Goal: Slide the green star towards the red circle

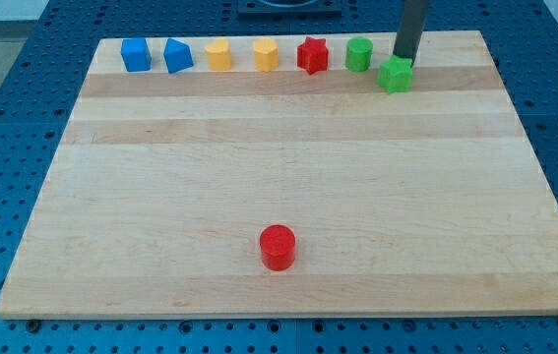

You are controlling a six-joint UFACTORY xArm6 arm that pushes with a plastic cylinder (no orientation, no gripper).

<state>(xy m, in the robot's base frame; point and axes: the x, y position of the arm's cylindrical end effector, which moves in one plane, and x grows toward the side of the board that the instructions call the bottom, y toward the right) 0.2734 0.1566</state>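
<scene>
The green star (395, 75) lies near the view's top right of the wooden board (288, 167). My tip (403, 57) stands just behind the star, at its top right edge, touching or nearly touching it. The red circle (278, 246) sits far off, near the view's bottom centre.
A row of blocks runs along the view's top: a blue cube (136, 54), a blue triangular block (177, 55), a yellow block (218, 54), a yellow hexagon (266, 54), a red star (312, 54) and a green cylinder (358, 53) just left of the green star.
</scene>
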